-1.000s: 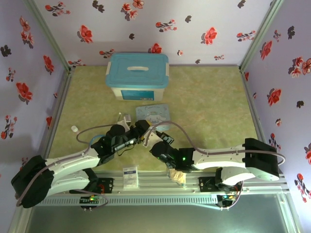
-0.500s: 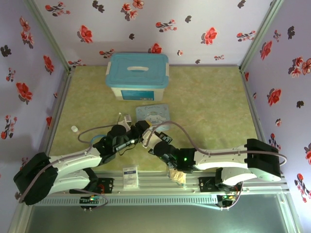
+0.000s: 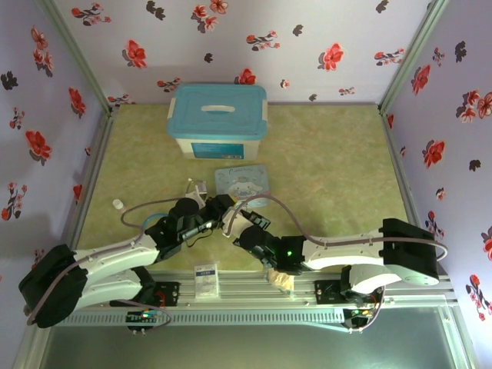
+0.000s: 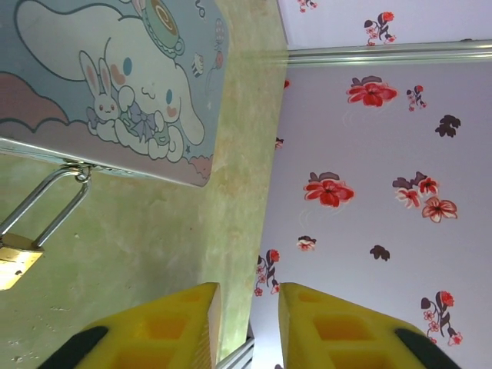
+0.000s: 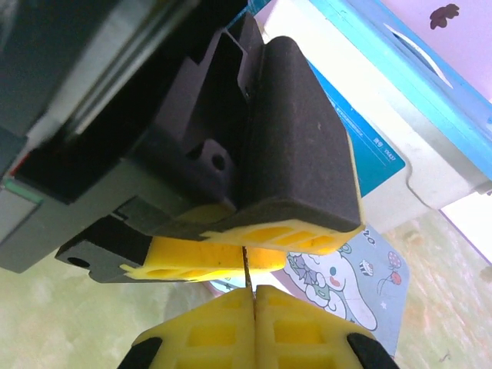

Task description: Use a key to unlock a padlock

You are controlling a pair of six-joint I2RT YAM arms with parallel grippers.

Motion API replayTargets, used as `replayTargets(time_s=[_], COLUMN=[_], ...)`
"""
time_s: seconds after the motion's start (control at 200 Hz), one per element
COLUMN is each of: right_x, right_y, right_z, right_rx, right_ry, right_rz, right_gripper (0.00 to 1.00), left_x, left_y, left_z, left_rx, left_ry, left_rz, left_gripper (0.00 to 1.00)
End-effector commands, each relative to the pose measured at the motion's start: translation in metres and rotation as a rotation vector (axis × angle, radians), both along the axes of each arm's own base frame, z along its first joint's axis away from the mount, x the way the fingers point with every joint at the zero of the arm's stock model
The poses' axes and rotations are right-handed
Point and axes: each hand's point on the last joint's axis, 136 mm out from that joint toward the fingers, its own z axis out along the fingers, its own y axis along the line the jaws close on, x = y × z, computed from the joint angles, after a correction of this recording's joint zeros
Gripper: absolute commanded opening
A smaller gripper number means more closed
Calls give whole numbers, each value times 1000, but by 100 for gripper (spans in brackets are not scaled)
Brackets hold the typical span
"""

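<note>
Lilac flower-print walls (image 3: 307, 46) around a mottled green floor (image 3: 330, 169)

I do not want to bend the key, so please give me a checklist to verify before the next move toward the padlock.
1. Key pinched in the shut right end effector: ok.
2. Padlock held: not ok; it lies ungripped beside the cartoon tin.
3. Left end effector gripping something: not ok; nothing shows between its fingers.
4. Keyhole facing the key: cannot tell.
5. Free path ahead of the key: not ok; the left end effector stands directly before it.

arms (image 3: 115, 257): white, blk joints | cables (image 3: 150, 204): grey | pincer pads (image 4: 338, 323): yellow
</note>
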Motion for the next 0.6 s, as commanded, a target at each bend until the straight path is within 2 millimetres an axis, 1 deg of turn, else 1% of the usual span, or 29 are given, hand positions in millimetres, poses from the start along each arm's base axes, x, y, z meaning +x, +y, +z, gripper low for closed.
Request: replayTargets(time_s=[0.0,0.055,0.105,0.23,0.285,0.3,0.325,0.36,0.395,0.41,0.42,0.46,0.49,0.545,0.59,0.595], right_x=[-2,-2,-2,-2,0,0,0,-2,-4,-4,-4,-4,-3,3,6,6], right_y=[8,9,10,9,5,4,1,-1,-3,-5,-6,-11,-15,-21,-23,-23], right_z=[5,2,2,2,4,4,4,3,4,3,3,5,9,24,38,42], right_rx=[-13,-26,-32,-29,-1,8,19,41,79,97,112,189,274,505,697,720], right_ry=[-24,-25,-28,-30,-19,-14,2,36,85,111,127,215,295,477,619,628], right_rz=[12,15,16,5,-21,-30,-34,-27,-13,-10,-11,3,18,45,105,115], right_gripper=[0,0,0,0,6,7,8,15,24,31,34,56,67,77,79,80], left_x=[-2,-2,-2,-2,-1,-1,0,1,2,3,3,5,6,9,10,10], left_y=[0,0,1,1,2,2,4,6,8,9,10,13,16,20,23,23], left_z=[11,10,11,10,11,12,13,16,20,22,23,30,35,45,53,54], left_rx=[-22,-24,-20,-16,-17,-18,-19,-15,-8,-4,-1,7,14,43,76,81], left_ry=[-40,-39,-41,-42,-46,-49,-58,-77,-104,-113,-117,-151,-186,-244,-296,-303], left_rz=[-9,-4,-5,-4,-2,0,2,2,5,5,6,11,12,11,2,1], left_gripper=[18,16,11,5,3,0,0,0,0,0,0,0,0,0,0,0])
